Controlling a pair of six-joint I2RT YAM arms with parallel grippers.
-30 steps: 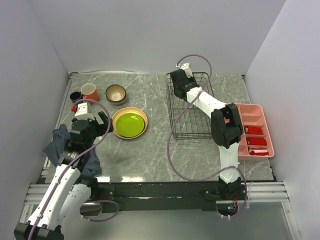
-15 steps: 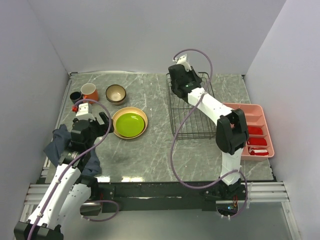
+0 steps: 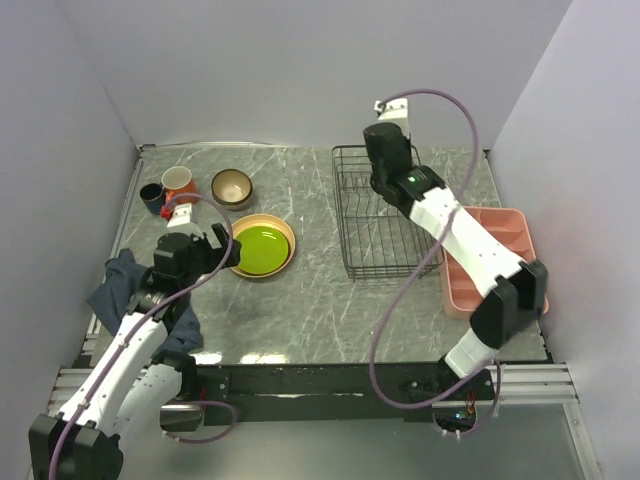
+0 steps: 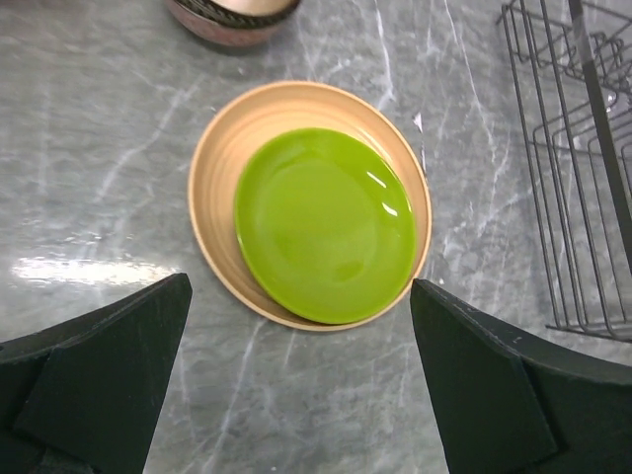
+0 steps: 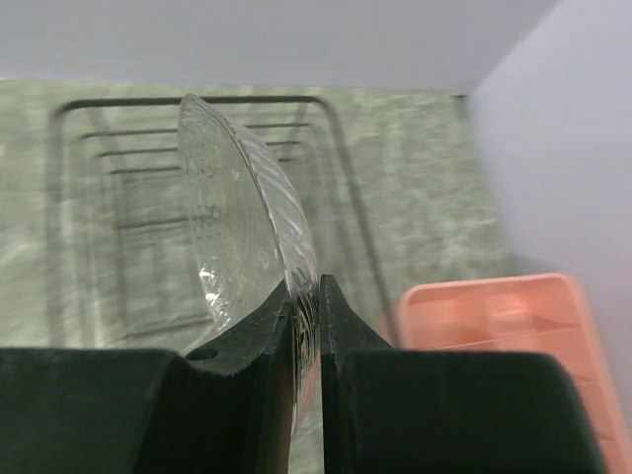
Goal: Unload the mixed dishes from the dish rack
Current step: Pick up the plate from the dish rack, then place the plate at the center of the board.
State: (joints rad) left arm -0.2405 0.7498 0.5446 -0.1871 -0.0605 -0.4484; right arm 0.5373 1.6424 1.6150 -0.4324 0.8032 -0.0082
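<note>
Right gripper [image 5: 306, 296] pinches the rim of a clear ribbed glass dish [image 5: 242, 217] over the black wire dish rack [image 3: 380, 250]. Left gripper [image 4: 299, 326] is spread wide above a round green plate [image 4: 324, 222] stacked on a round tan plate [image 4: 222, 158].

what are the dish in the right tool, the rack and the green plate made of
Dish in the right tool: see-through, ribbed, glinting; clear glass or plastic. Rack: thin black wire, probably coated metal. Green plate: glossy with sharp highlights; glazed ceramic or melamine, can't tell.

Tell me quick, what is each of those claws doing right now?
Left gripper: open, holding nothing, above the green plate.
Right gripper: shut on the rim of a clear glass dish.
</note>
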